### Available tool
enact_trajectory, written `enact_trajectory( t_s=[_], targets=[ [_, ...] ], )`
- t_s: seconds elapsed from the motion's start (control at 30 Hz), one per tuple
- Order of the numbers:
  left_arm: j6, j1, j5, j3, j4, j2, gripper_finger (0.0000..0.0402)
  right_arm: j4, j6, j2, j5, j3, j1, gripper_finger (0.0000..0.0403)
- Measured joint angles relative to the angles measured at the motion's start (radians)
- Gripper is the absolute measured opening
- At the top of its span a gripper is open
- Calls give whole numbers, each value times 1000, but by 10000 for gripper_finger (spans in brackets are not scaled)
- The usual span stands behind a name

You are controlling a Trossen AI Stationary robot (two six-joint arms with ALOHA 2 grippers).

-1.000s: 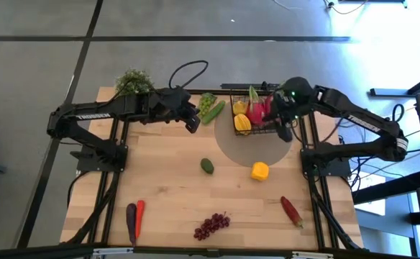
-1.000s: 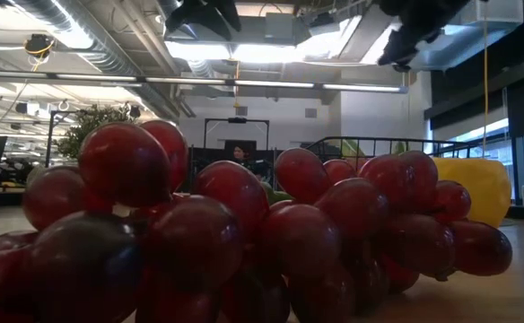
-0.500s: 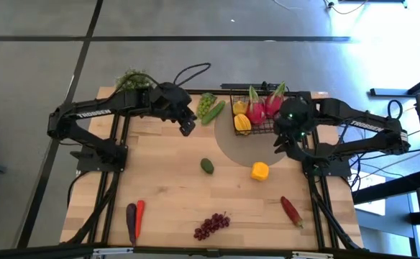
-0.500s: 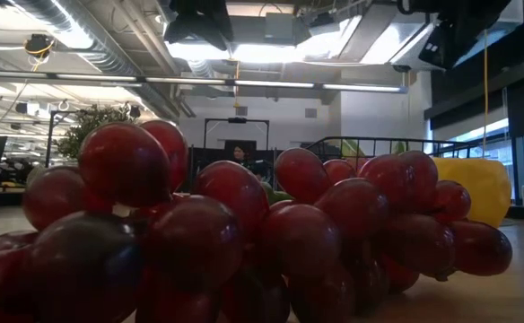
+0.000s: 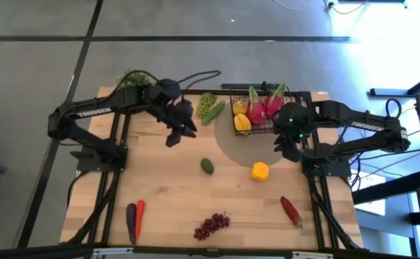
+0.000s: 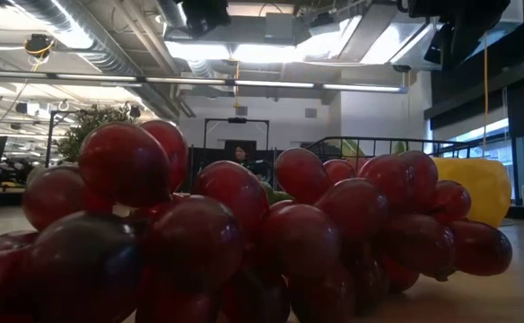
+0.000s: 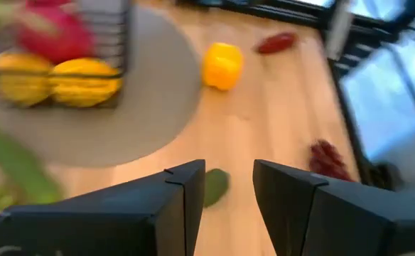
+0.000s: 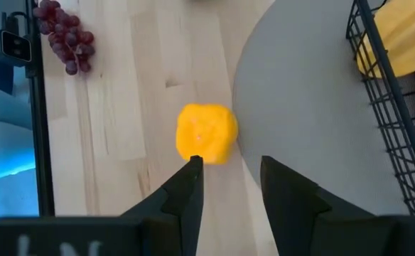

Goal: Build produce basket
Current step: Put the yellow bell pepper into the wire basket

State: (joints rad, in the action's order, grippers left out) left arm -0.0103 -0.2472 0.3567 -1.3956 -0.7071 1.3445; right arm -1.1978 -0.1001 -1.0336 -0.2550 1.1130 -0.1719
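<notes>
Two dark arms over a light wooden table [image 5: 174, 194], nothing held by either. A round grey mat [image 5: 249, 150] lies at the far middle of the table, and the small black wire-mesh basket [image 5: 255, 129] sits on its far edge, holding pink dragon fruits [image 5: 264, 109] and yellow pieces [image 5: 242, 121]. The left gripper [image 5: 172, 138] hangs above the table left of the mat, fingers apart and empty; its wrist view looks down at the dark green avocado [image 7: 214, 188]. The right gripper [image 5: 285, 149] hovers at the mat's right edge just beside the basket, fingers apart and empty, with the yellow pepper [image 8: 206, 133] below it, lying on the wood touching the mat's near rim. Green grapes and cucumber [image 5: 210, 108] lie left of the basket. Purple grapes [image 5: 211, 225] sit at the near edge, filling the low view. A red chili [image 5: 291, 210] lies near right; the orange carrot [image 5: 139, 214] and dark eggplant [image 5: 131, 220] lie side by side near left. A bushy green potted plant [image 5: 133, 80] stands at the far-left corner.
</notes>
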Motion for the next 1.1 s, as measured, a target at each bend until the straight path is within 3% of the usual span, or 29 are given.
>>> enact_trajectory(
  t_s=[0.17,0.4,0.73,0.93,1.1],
  targets=[
    [124,1,171,0,-16,0,109,7,0,0,0,0,0,129],
    [151,16,166,0,-24,0,109,12,-33,0,0,0,0,129],
    [152,21,-85,0,-23,0,109,15,-88,0,-6,0,0,129],
    [152,21,-237,0,-22,0,109,66,-298,0,-4,0,0,129],
    [152,21,-284,0,-22,0,109,62,-367,0,72,0,0,129]
  ],
)
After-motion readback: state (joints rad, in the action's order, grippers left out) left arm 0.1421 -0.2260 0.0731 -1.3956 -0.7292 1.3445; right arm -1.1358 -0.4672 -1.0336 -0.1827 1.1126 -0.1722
